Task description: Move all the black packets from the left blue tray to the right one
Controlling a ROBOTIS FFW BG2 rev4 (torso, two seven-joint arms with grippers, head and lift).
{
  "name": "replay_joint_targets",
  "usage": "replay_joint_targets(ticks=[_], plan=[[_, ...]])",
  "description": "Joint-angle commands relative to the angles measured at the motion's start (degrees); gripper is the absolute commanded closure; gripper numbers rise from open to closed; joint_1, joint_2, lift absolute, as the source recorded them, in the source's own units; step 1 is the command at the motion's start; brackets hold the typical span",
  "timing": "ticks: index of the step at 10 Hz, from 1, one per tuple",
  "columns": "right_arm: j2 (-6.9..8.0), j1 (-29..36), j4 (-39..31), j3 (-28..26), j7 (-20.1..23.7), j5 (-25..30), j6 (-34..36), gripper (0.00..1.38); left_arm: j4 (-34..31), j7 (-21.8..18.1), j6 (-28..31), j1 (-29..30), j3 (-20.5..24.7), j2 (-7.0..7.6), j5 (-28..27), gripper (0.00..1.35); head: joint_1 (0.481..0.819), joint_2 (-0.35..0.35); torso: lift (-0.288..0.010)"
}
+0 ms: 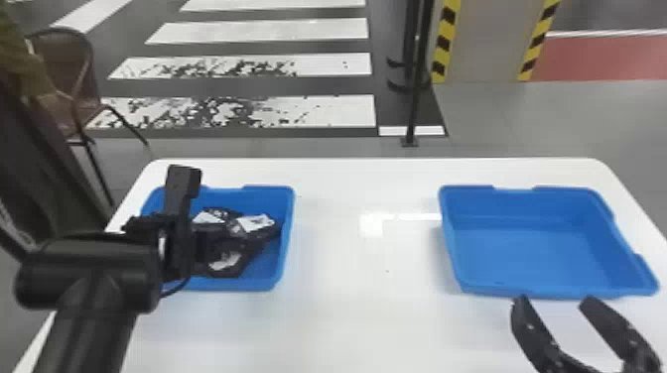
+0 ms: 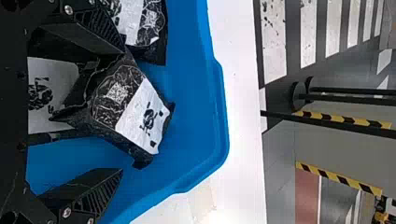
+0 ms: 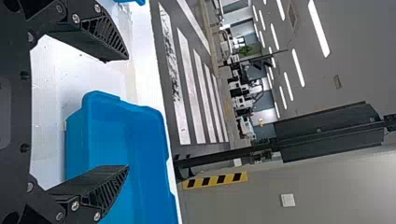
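While hovering low over the left blue plastic tray (image 1: 286, 238), holding the left black two-fingered tool (image 2: 123, 111) widely spread, clenching nothing. Straddling a crumpled black packet with a white label (image 2: 144, 116) inside that tray, having it roughly midway between the fingers; probably not needing to centre over it before closing. Lying aslant, showing no sure long axis through the folds. Having more black packets (image 1: 255, 224) beside it. Using the nearer left arm here; holding the right black tool (image 1: 556, 299) parted and unladen by the near edge of the right blue plastic tray (image 1: 541, 238). Resting both trays on a white table (image 1: 347, 322); facing white floor stripes (image 1: 342, 106) and a grey pillar with yellow-black edges (image 1: 486, 39) beyond.
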Motion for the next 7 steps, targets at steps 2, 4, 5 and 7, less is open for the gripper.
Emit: replay_joint_targets(ticks=[2,4,5,7], plan=[[0.0,-0.1,0.4,0.1,0.0,-0.7,0.1,0.2,2.4,-0.1,-1.7,-0.9,-0.4,0.13,1.9,0.67,0.695,0.058,-0.14],[0.0,0.0,0.4,0.2,0.1,-1.2,0.0,0.2,2.4,0.7,-3.1,0.9,0.2,-0.39,1.9,1.2,0.695,0.053,-0.14],[0.0,0.2,0.4,0.1,0.1,-1.5,0.0,0.2,2.2,0.9,-6.8,1.7,0.6,-0.57,1.4,1.21,0.695,0.053,-0.14],[0.0,0.2,0.3,0.1,0.4,-1.6,0.0,0.2,-6.1,0.4,-5.8,5.4,2.4,-0.57,0.2,1.21,0.695,0.057,-0.14]])
